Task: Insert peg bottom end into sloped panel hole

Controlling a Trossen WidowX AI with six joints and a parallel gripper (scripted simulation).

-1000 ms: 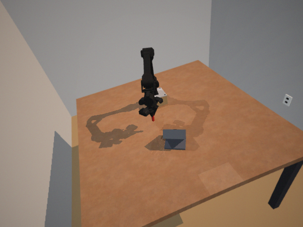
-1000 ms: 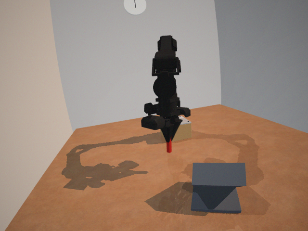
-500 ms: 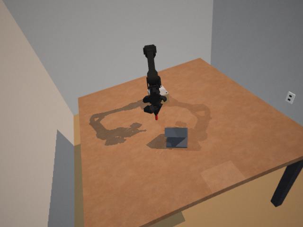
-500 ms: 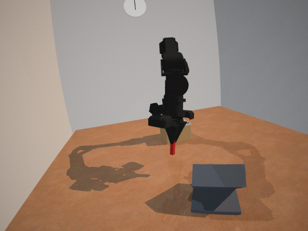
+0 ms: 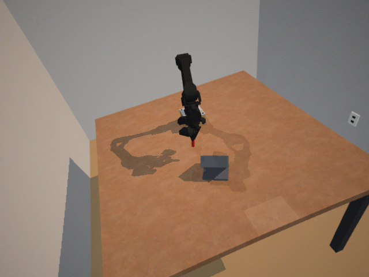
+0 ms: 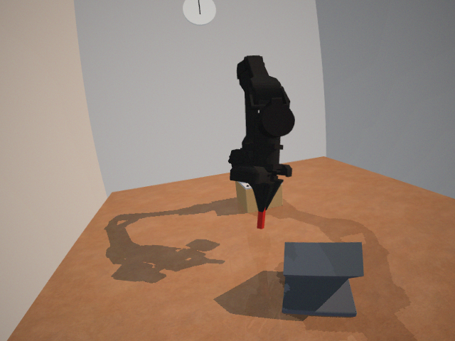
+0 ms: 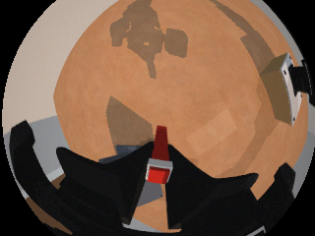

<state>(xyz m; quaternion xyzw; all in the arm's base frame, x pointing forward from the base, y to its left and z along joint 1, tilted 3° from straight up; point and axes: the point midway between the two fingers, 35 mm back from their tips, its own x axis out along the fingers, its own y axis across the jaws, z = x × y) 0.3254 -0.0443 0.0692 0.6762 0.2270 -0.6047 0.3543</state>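
Observation:
The red peg [image 5: 192,143] [image 6: 261,219] [image 7: 160,143] is flat-sided and hangs above the table, its lower end pointing down. My gripper [image 5: 194,138] [image 6: 261,209] [image 7: 159,147] is shut on it. In the wrist view a square red end with a pale band shows between the fingertips. The blue-grey sloped panel [image 5: 214,161] [image 6: 323,258] stands on the table to the right of the peg and nearer the top and exterior views, apart from it. In the wrist view the panel is mostly hidden behind the fingers. Its hole is not visible in any view.
The arm's base block [image 6: 247,199] [image 7: 277,93] stands on the wooden table [image 5: 166,214] [image 6: 176,315] behind the gripper. Shadows of the arm and panel fall across the table top. Walls stand behind and to the sides.

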